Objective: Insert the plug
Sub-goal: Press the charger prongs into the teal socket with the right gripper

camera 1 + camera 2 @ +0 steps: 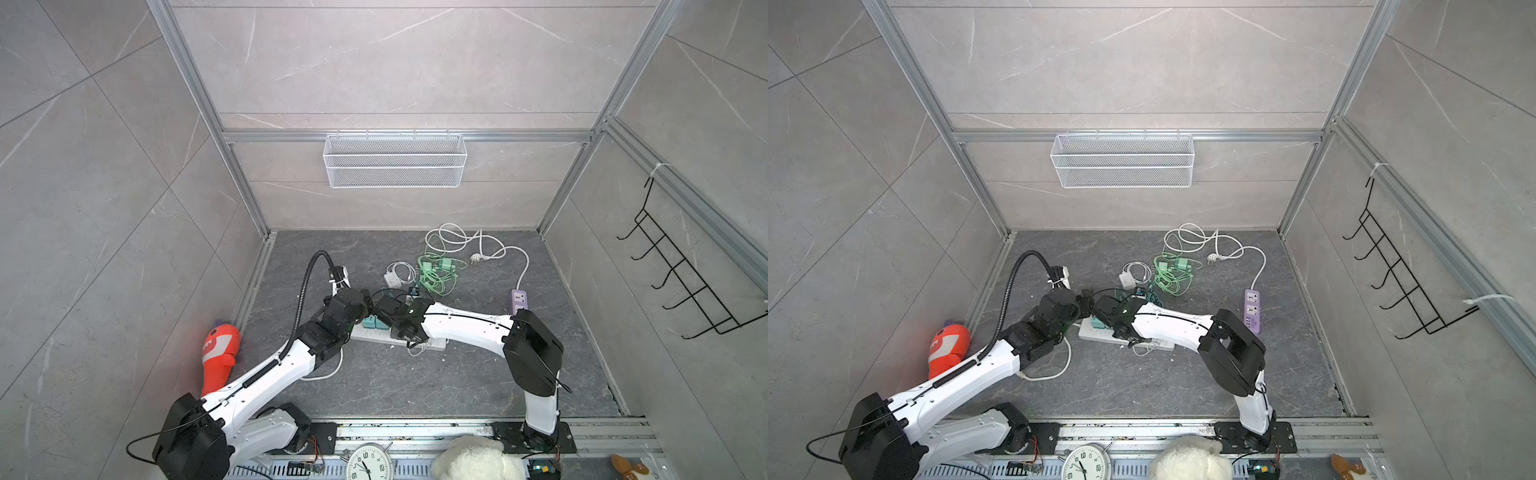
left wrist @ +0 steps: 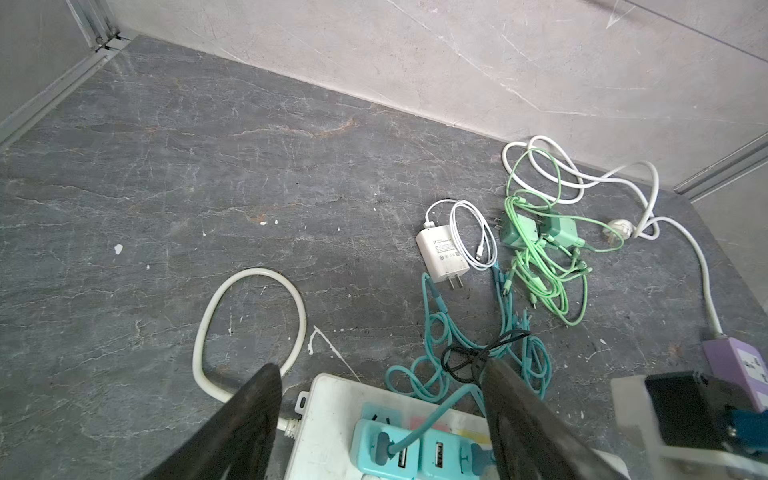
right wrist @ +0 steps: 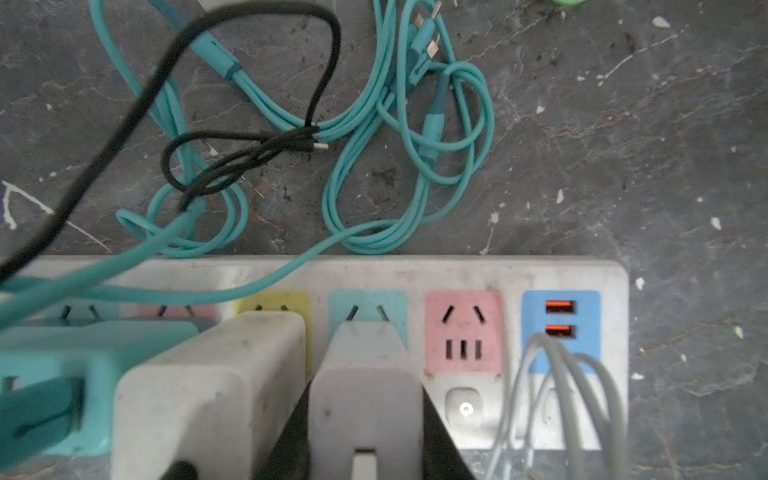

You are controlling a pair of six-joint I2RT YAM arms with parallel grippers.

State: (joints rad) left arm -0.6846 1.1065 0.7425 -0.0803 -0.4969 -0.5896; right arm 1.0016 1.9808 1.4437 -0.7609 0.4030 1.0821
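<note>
Right tool (image 3: pixel 365 392) on plug (image 3: pixel 365 374), prongs (image 3: pixel 354 329) blurred

On the table (image 1: pixel 415 382), the power strip (image 1: pixel 438 344) lies near the middle. The plug (image 3: pixel 365 386) stands on it, just beside a bigger adapter (image 3: pixel 208 395). Behind the strip lie a charger (image 1: pixel 392 279) and, to its right, tangled cables (image 1: pixel 436 276). A second strip (image 1: pixel 519 300) lies further right.
</note>
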